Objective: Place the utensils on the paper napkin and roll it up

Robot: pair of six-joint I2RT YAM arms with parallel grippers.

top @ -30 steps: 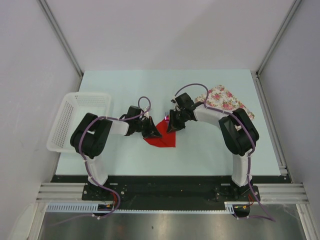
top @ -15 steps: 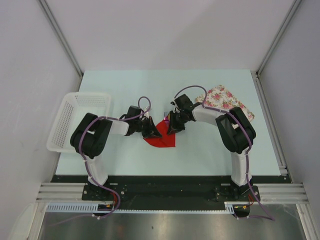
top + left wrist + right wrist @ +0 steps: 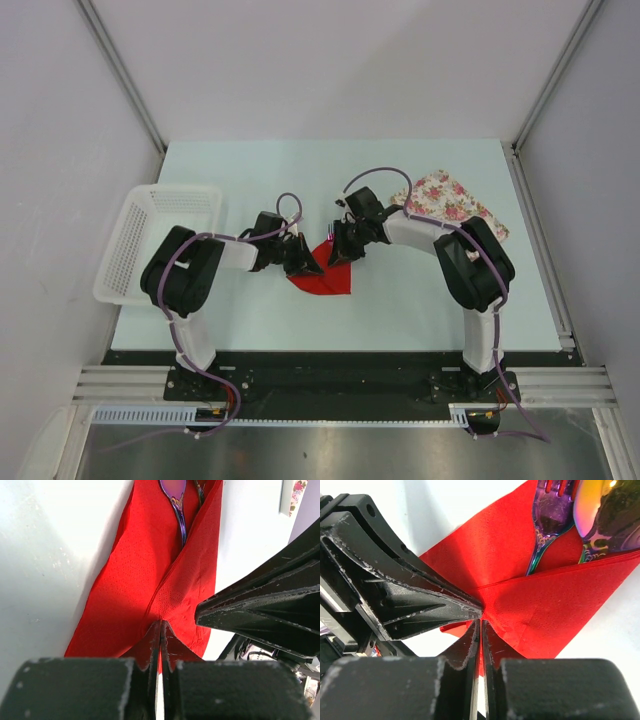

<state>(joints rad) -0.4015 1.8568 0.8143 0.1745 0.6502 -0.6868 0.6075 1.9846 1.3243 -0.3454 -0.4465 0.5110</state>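
Note:
The red paper napkin [image 3: 322, 278] lies mid-table with one flap folded over the utensils. The purple fork [image 3: 546, 522] and the gold-bowled spoon [image 3: 606, 510] stick out from under that flap; their purple handles [image 3: 178, 510] also show in the left wrist view. My left gripper [image 3: 310, 266] is shut, pinching the napkin [image 3: 150, 570] at the fold's corner. My right gripper [image 3: 339, 256] comes in from the opposite side and is shut on the same corner of the napkin [image 3: 555, 610]. The tips of the two grippers nearly touch. The lower parts of the utensils are hidden under the paper.
A white mesh basket [image 3: 150, 240] stands at the table's left edge. A floral cloth [image 3: 452, 198] lies at the back right, behind the right arm. Metal frame rails run along both sides of the table.
My right gripper has shifted slightly left, toward the left gripper, taking the napkin's flap with it. The left arm has stayed put.

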